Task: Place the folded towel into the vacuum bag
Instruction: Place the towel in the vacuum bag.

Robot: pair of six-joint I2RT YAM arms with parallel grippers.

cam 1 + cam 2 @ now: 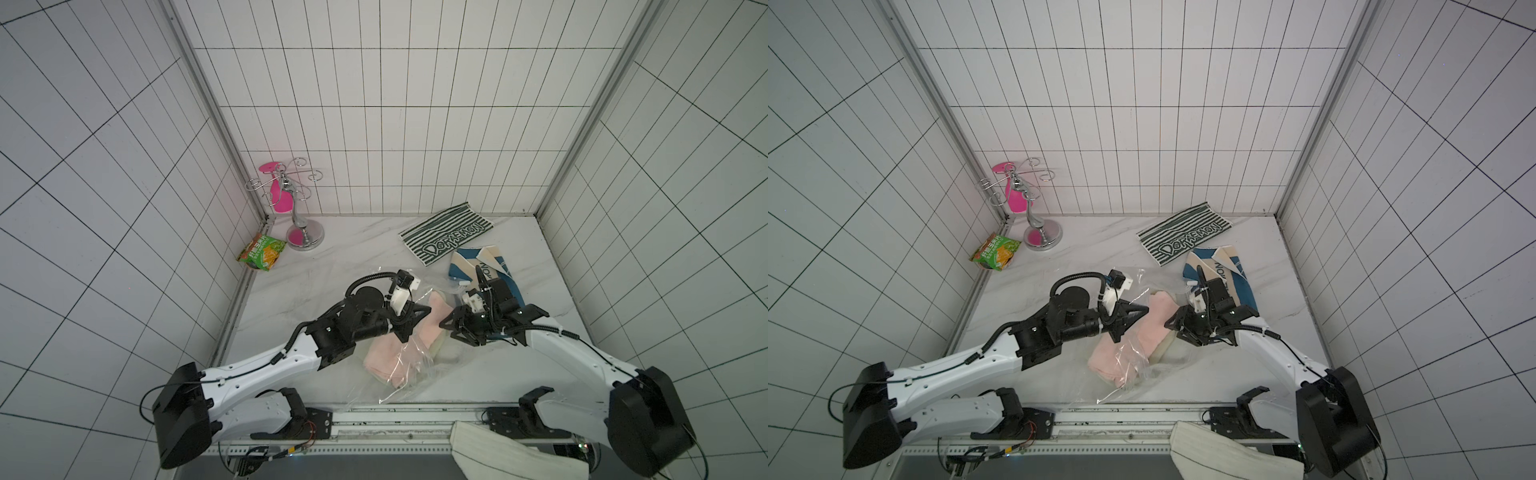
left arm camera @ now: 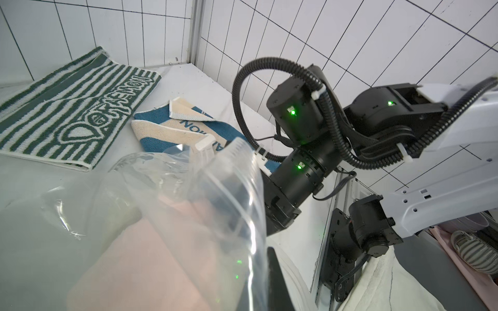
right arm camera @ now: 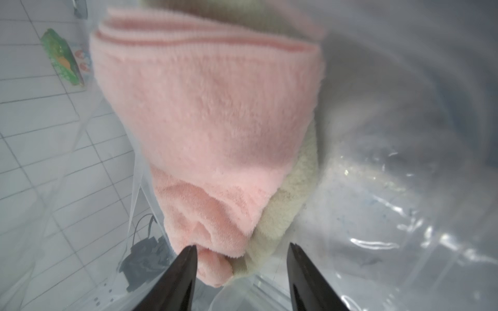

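Note:
The vacuum bag [image 1: 409, 376] is clear crinkly film lying mid-table in both top views. A folded pink towel [image 1: 434, 320] lies in its mouth on top of a cream towel [image 3: 292, 199], with film over and beside it. My left gripper [image 1: 428, 311] is shut on the bag's upper film [image 2: 215, 199] and holds it raised above the towel [image 2: 134, 255]. My right gripper [image 3: 242, 249] is open, its two black fingers apart on either side of the pink towel's [image 3: 215, 113] near end. It faces the left gripper across the towel [image 1: 1152, 320].
A green-striped towel [image 1: 446, 232] and a blue and beige towel [image 1: 478, 266] lie at the back right. A green snack packet [image 1: 262, 251] and a chrome stand [image 1: 301, 232] sit at the back left by the wall. A white cloth [image 1: 498, 453] hangs off the front rail.

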